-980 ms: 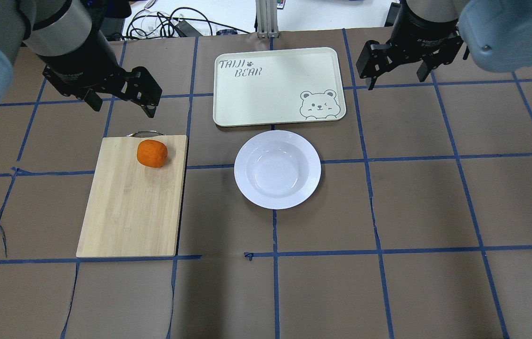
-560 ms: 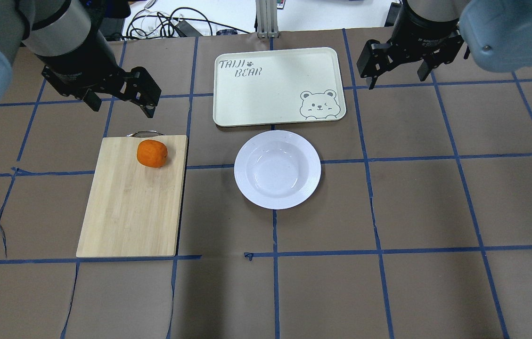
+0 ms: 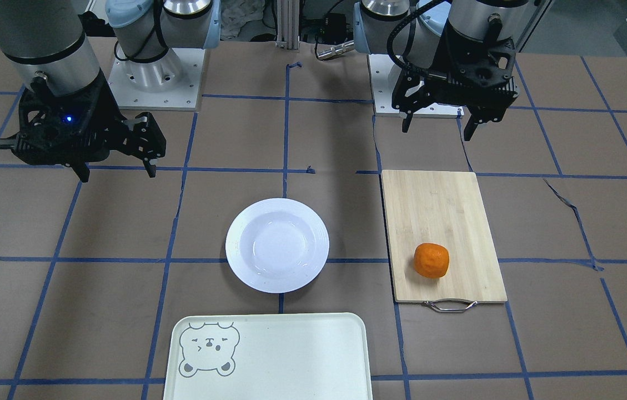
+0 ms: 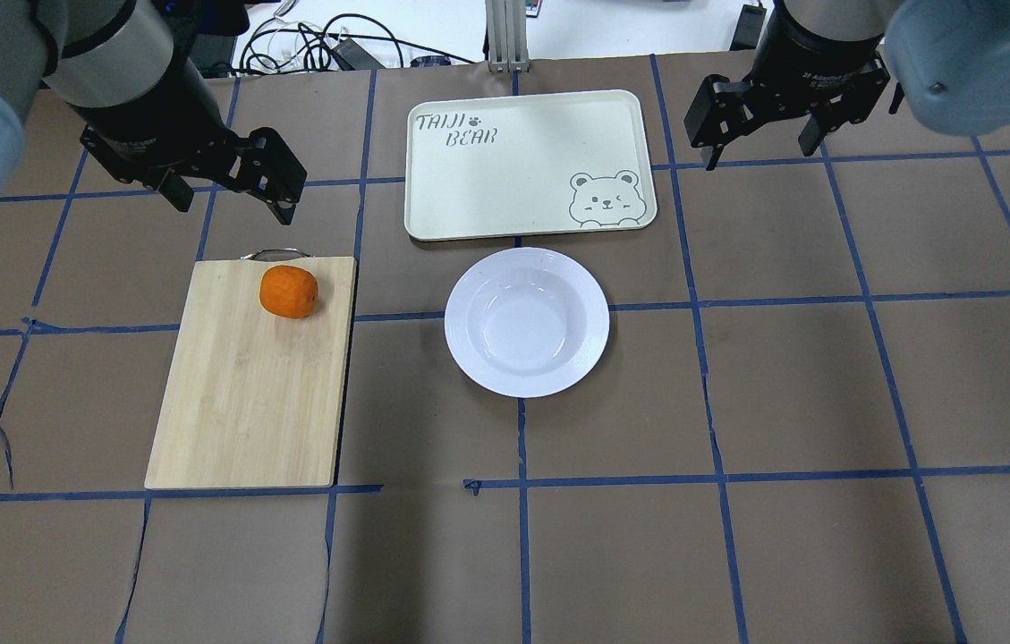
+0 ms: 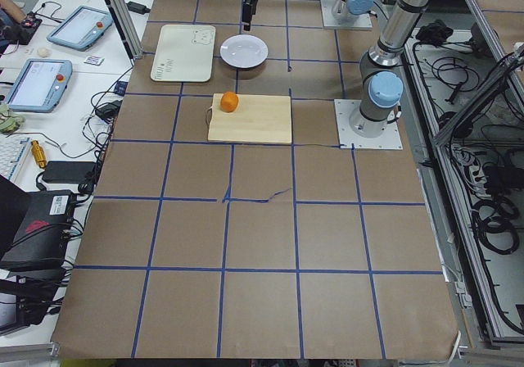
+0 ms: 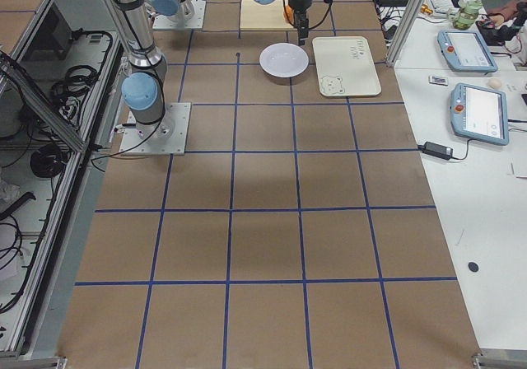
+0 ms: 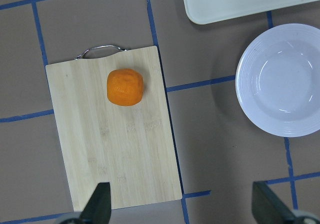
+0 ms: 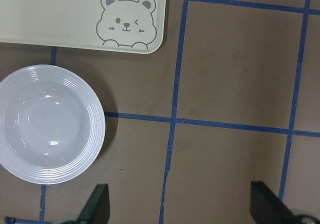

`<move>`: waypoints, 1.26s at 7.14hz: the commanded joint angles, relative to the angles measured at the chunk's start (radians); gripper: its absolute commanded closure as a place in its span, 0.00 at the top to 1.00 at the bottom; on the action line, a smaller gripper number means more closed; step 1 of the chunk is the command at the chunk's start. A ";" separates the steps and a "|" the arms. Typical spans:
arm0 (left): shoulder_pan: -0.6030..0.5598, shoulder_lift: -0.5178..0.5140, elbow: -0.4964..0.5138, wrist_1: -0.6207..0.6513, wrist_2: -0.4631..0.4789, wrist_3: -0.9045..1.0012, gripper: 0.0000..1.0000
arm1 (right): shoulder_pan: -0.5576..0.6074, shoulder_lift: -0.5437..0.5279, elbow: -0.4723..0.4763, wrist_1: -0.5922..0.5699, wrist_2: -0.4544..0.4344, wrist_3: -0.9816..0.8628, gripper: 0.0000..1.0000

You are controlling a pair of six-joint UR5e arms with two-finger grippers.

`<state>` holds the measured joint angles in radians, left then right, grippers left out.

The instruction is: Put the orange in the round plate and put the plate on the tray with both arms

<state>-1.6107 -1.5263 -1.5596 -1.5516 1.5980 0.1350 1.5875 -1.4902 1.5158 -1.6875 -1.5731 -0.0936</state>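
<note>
Starting from scratch, we have nothing placed: the orange [image 4: 289, 292] sits on the cutting board [image 4: 245, 402], the round plate [image 4: 527, 322] lies bare on the counter [image 4: 782, 402] just beside the tray [image 4: 513, 179]. Our left arm [image 4: 124, 80] and right arm [image 4: 827, 45] hover, jaws spread, holding nothing.
</note>
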 commanded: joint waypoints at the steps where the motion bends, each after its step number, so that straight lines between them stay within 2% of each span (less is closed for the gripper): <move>1: 0.006 0.000 0.001 -0.010 0.010 0.000 1.00 | 0.000 -0.004 0.003 -0.001 0.001 0.002 1.00; 9: 0.032 -0.003 -0.004 -0.027 0.002 -0.002 1.00 | 0.000 -0.004 0.003 -0.001 -0.001 0.005 1.00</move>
<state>-1.5789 -1.5295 -1.5631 -1.5775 1.5998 0.1335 1.5869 -1.4941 1.5184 -1.6885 -1.5762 -0.0921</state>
